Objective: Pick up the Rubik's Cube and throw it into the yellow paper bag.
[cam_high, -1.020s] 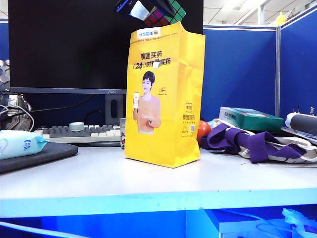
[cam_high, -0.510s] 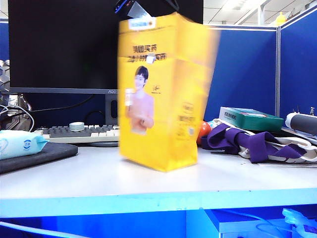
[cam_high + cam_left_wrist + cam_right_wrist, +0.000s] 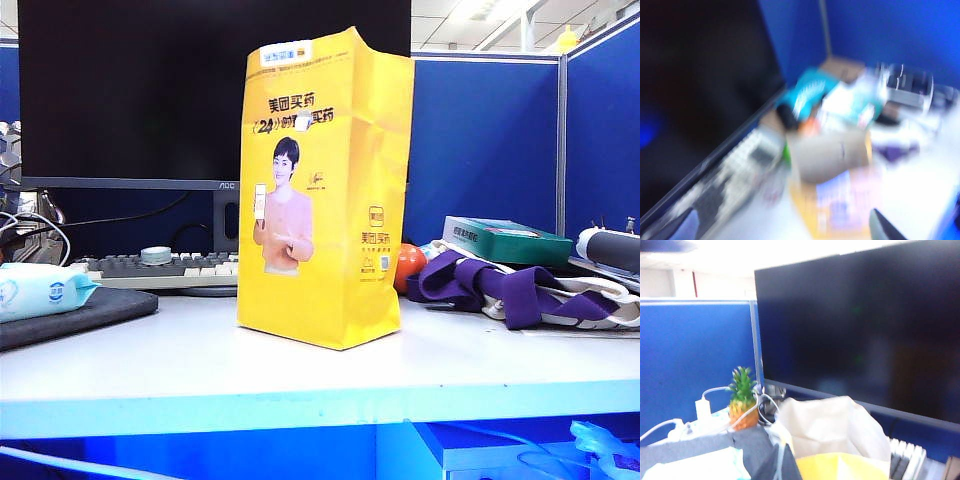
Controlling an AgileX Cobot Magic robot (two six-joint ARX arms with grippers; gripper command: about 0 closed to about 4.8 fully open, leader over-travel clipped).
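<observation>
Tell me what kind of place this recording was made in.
Most likely an office cubicle: a desk with a large dark monitor and keyboard, enclosed by blue partition panels.

A pale grey-white worktop [image 3: 200, 365] is carrying the tall yellow paper bag [image 3: 325, 190], which is standing upright near the middle. A dark flat pad [image 3: 75, 315] is lying at the left, a grey keyboard [image 3: 165, 268] farther back, and purple-and-white cloth [image 3: 520, 290] is sprawling at the right.
</observation>
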